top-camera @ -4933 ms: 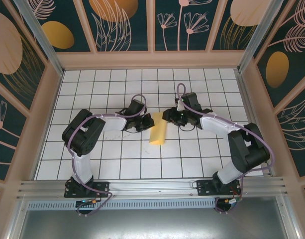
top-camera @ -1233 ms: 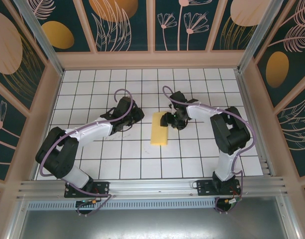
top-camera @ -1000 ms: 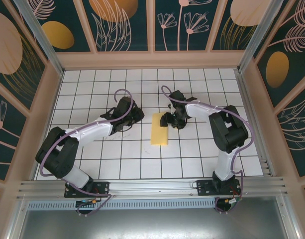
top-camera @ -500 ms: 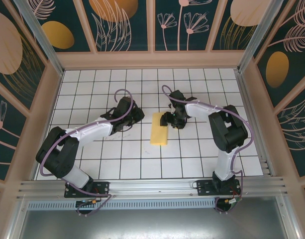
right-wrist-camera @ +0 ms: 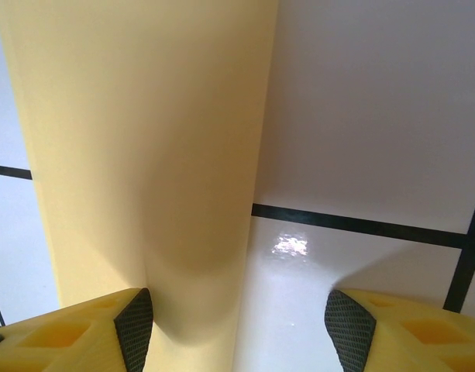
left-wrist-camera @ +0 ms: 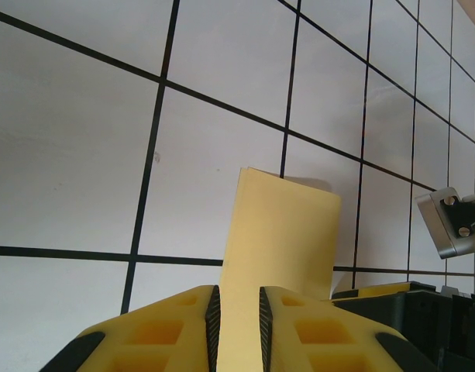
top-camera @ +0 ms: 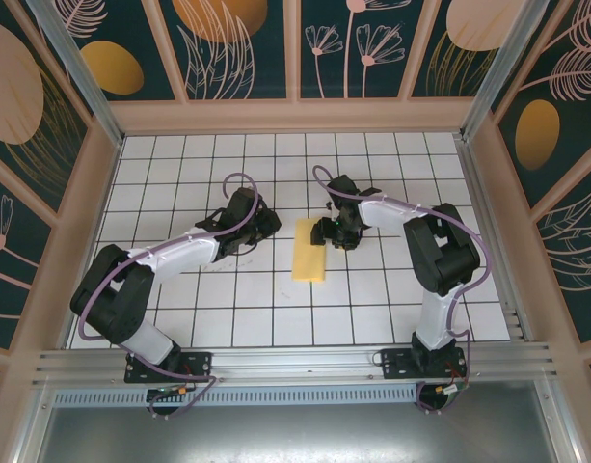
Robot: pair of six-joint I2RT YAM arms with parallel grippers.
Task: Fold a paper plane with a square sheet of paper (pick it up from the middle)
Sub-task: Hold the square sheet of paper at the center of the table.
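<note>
paper (top-camera: 310, 253): pale yellow and plain, folded into a long narrow strip. It lies on the tabletop (top-camera: 179, 174) near the middle, long side running near to far.
left gripper (top-camera: 272, 227): just left of the strip's far end. A sliver of white tabletop shows between them in the top view.
left gripper, state: in the left wrist view its yellow fingers (left-wrist-camera: 167, 333) stand a narrow gap apart. The paper shows through that gap and runs away to a square-cut end. Whether the fingers touch the paper I cannot tell.
right gripper (top-camera: 324, 233): low at the far right corner of the strip. Its grey and black body shows beside the paper at the right edge of the left wrist view.
right gripper, state: fingers wide apart, clamped on nothing. In the right wrist view the pad (right-wrist-camera: 135, 325) on the left sits at the paper, and the other is over bare tabletop, clear of the strip's edge.
paper surface: smooth, with a soft shaded bow just ahead of that pad. Its straight edge crosses a black grid line.
tabletop: glossy white with a black grid. A glare spot lies beside the paper's edge in the right wrist view.
arms (top-camera: 170, 256): both reach in from the near edge, with elbows out to the left and right and purple cables along them.
walls (top-camera: 247, 48): dark teal panels with orange and pink plant shapes on the left, far and right sides.
</note>
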